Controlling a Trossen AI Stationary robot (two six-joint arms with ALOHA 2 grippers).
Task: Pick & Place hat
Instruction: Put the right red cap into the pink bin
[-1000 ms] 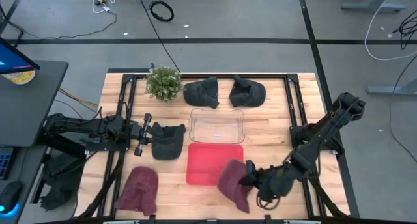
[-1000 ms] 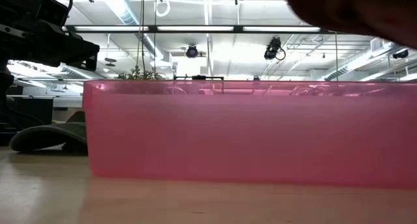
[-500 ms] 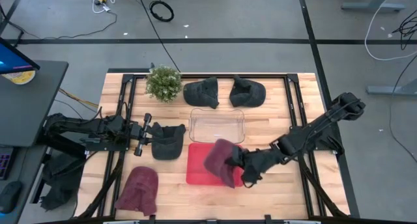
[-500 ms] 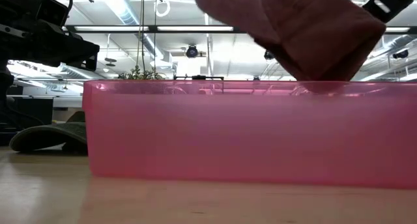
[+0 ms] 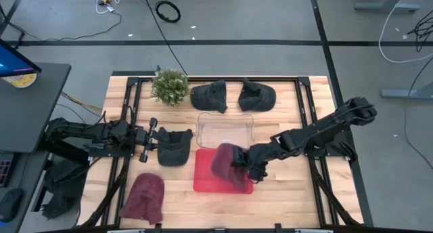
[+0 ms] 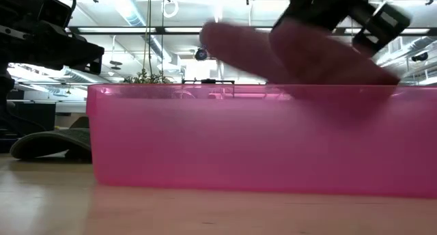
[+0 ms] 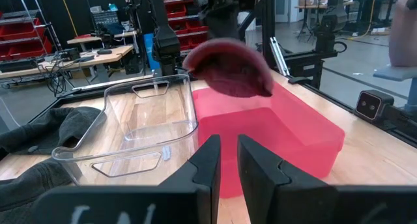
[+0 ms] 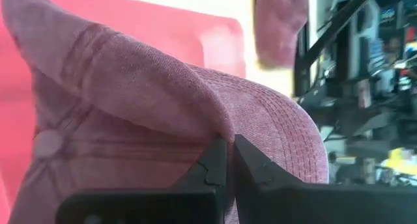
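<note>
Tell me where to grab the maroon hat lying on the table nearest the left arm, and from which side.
Take the maroon hat at its narrower upper end, probably the brim, coming straight down from above. It lies flat on bare wood with open table around it, so a top-down pinch on that thin edge looks easiest. The left hand sits nearest, just above it beside a dark hat.

Grey floor (image 5: 270, 23) with loose cables (image 5: 168, 11) — seemingly a workshop.

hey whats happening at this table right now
The right gripper is shut on a maroon fabric cap and holds it over the red plastic bin, not yet released. The left gripper waits at the table's left side beside a dark cap. A second maroon cap lies near the front edge.
</note>
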